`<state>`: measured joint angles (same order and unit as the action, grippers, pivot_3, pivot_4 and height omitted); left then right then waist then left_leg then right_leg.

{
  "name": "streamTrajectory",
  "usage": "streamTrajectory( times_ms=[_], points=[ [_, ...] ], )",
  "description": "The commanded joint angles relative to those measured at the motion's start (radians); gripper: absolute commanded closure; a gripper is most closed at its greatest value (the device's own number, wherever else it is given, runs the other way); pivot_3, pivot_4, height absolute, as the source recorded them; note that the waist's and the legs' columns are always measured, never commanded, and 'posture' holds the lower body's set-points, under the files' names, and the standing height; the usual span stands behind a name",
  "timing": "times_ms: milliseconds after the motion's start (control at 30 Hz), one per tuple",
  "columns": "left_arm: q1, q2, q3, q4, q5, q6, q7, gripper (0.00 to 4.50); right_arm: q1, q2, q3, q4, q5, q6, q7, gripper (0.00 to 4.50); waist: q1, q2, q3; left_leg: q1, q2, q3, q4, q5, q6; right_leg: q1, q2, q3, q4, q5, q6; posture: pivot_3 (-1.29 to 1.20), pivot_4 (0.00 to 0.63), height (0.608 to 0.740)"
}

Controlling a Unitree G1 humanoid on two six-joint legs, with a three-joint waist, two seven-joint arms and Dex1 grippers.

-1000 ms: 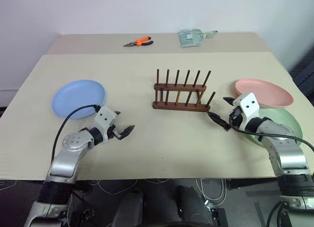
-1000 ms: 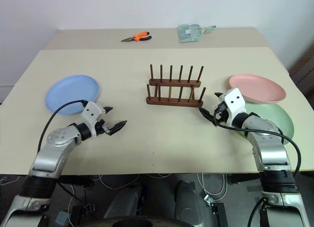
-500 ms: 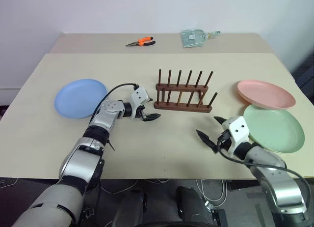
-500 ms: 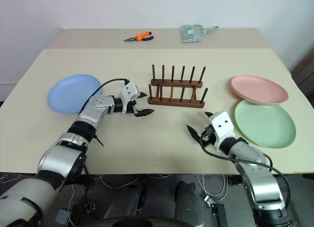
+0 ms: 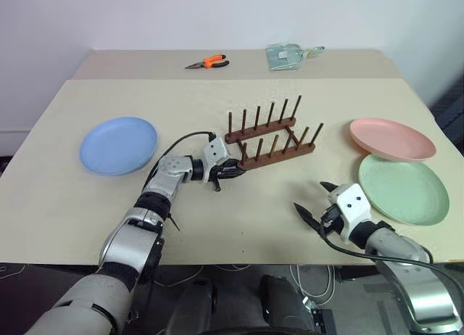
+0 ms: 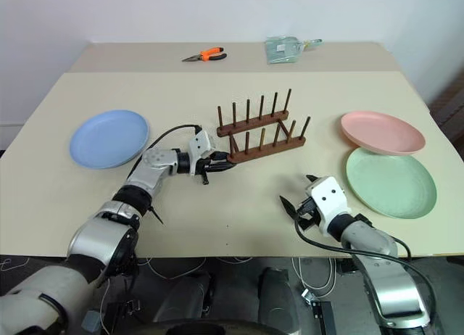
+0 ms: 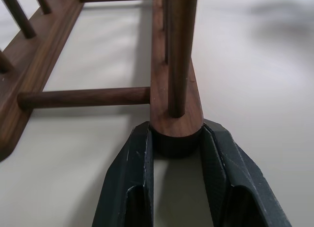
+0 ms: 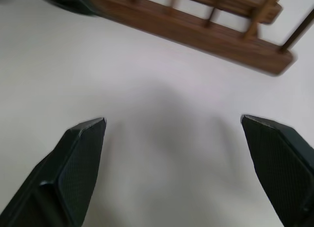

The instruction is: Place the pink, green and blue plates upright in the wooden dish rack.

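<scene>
Your left gripper (image 7: 176,143) clamps the wooden dish rack's (image 5: 270,141) near rail end; right gripper (image 5: 319,201) hangs spread wide.

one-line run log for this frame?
left hand: shut on dark wooden dish rack end | right hand: open, empty | plates: none racked

No legible text, labels, brand marks, numbers or signs in any view. The clear packet (image 5: 283,56) at the far edge of the table (image 5: 217,219) may carry print, but it is too small to read.
</scene>
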<state>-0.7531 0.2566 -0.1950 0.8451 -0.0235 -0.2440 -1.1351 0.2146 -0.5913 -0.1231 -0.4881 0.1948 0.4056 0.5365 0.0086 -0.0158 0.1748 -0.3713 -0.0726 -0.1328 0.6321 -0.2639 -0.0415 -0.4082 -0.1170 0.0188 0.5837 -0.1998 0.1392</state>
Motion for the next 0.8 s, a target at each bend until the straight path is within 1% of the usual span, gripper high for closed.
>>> streamTrajectory(
  times_ms=[33,100,167,200,233,333,400,433,467,500,567,600,633,667,733,800],
  points=[
    [0.108,0.052,-0.050,-0.232,-0.024,0.057,-0.114,3.77,0.031,-0.051,-0.069,-0.048,0.053,0.021,0.067,0.00,0.001,0.000,0.000,0.000,0.000,0.000,0.000,0.000,0.000,0.000,0.000,0.000,0.000,0.001,-0.001,0.00,0.150,0.740],
    [0.167,0.095,-0.067,-0.350,-0.040,0.122,-0.158,3.77,0.045,-0.082,-0.109,-0.043,0.074,0.033,0.099,0.00,0.000,0.000,0.000,0.000,0.000,0.000,0.000,0.000,0.000,0.000,0.000,0.000,0.000,0.001,-0.001,0.00,0.150,0.740],
    [0.187,0.118,-0.061,-0.405,-0.034,0.203,-0.127,2.74,0.056,-0.106,-0.147,-0.028,0.110,0.060,0.136,0.00,0.002,0.000,0.000,0.000,0.001,0.000,0.000,0.000,0.000,0.000,0.000,0.000,0.000,0.000,-0.001,0.00,0.150,0.740],
    [0.190,0.125,-0.058,-0.417,-0.028,0.222,-0.107,2.46,0.063,-0.113,-0.158,-0.026,0.122,0.068,0.148,0.00,0.003,0.000,0.000,0.000,0.001,0.000,0.001,0.000,0.000,0.000,0.000,0.000,0.000,0.000,-0.001,0.00,0.150,0.740],
    [0.194,0.131,-0.055,-0.425,-0.019,0.224,-0.090,1.96,0.071,-0.120,-0.166,-0.025,0.128,0.076,0.156,0.00,0.003,0.000,0.000,0.000,0.000,0.000,0.001,0.000,0.000,0.000,0.000,0.000,0.000,-0.001,0.002,0.00,0.150,0.740],
    [0.218,0.161,-0.053,-0.440,-0.003,0.246,-0.052,0.52,0.100,-0.137,-0.179,-0.033,0.132,0.090,0.177,0.00,0.004,0.000,0.000,0.000,0.001,0.000,0.001,0.000,0.000,0.001,0.000,0.000,0.000,-0.002,0.002,0.00,0.150,0.740],
    [0.250,0.193,-0.048,-0.478,-0.017,0.273,-0.057,0.52,0.114,-0.139,-0.178,-0.042,0.119,0.081,0.173,0.00,0.001,0.000,0.000,0.000,0.001,0.000,0.001,0.000,0.000,0.001,0.000,0.000,0.000,-0.002,0.002,0.00,0.150,0.740],
    [0.270,0.207,-0.041,-0.511,-0.035,0.297,-0.061,0.67,0.119,-0.137,-0.176,-0.046,0.118,0.079,0.172,0.00,-0.001,0.001,-0.001,0.000,0.001,0.000,0.000,0.000,0.000,0.000,0.000,0.000,0.000,-0.002,0.002,0.00,0.150,0.740],
    [0.284,0.216,-0.036,-0.538,-0.048,0.316,-0.064,1.08,0.122,-0.136,-0.174,-0.050,0.119,0.079,0.171,0.00,-0.003,0.002,-0.001,0.001,0.001,0.000,0.000,0.000,0.000,0.000,0.000,0.000,0.000,-0.002,0.002,0.00,0.150,0.740],
    [0.320,0.236,-0.028,-0.614,-0.088,0.388,-0.080,1.44,0.141,-0.139,-0.164,-0.064,0.133,0.085,0.190,0.00,-0.006,0.002,-0.001,0.001,0.001,0.000,0.000,0.000,0.000,0.000,0.000,0.000,0.000,-0.002,0.002,0.00,0.150,0.740],
    [0.409,0.277,-0.033,-0.797,-0.168,0.532,-0.107,2.49,0.163,-0.134,-0.113,-0.082,0.132,0.077,0.208,0.56,-0.013,0.002,-0.002,0.001,0.002,0.000,-0.001,0.000,0.000,0.000,0.001,0.000,0.001,-0.002,0.001,0.00,0.150,0.740],
    [0.441,0.286,-0.041,-0.870,-0.195,0.587,-0.105,2.93,0.161,-0.127,-0.089,-0.084,0.129,0.074,0.208,0.85,-0.016,0.002,-0.002,0.001,0.002,0.000,-0.001,0.000,0.000,0.000,0.001,0.000,0.001,-0.002,0.001,0.00,0.150,0.740],
    [0.466,0.280,-0.052,-0.927,-0.213,0.627,-0.086,3.33,0.147,-0.116,-0.063,-0.080,0.120,0.073,0.198,1.23,-0.018,0.003,-0.002,0.001,0.002,0.000,-0.001,0.000,0.000,0.000,0.000,0.000,0.000,-0.003,-0.001,0.00,0.150,0.740],
    [0.483,0.267,-0.063,-0.966,-0.217,0.651,-0.057,3.86,0.131,-0.109,-0.040,-0.072,0.108,0.071,0.186,1.78,-0.018,0.003,-0.002,0.001,0.002,0.000,-0.001,0.000,0.000,0.000,0.000,0.000,0.000,-0.004,-0.001,0.00,0.150,0.740],
    [0.500,0.223,-0.084,-1.005,-0.202,0.674,0.012,3.88,0.086,-0.098,0.010,-0.043,0.057,0.059,0.148,2.70,-0.014,0.003,-0.002,0.000,0.002,0.000,0.001,0.000,0.000,0.000,-0.002,0.000,0.000,-0.004,-0.001,0.00,0.150,0.740],
    [0.493,0.151,-0.103,-0.980,-0.145,0.664,0.129,3.88,0.014,-0.077,0.061,0.012,-0.015,0.054,0.084,3.83,-0.005,0.002,-0.002,-0.001,0.002,0.000,0.004,0.000,0.000,0.001,-0.002,0.000,0.000,-0.004,-0.002,0.00,0.150,0.740]
  ],
)
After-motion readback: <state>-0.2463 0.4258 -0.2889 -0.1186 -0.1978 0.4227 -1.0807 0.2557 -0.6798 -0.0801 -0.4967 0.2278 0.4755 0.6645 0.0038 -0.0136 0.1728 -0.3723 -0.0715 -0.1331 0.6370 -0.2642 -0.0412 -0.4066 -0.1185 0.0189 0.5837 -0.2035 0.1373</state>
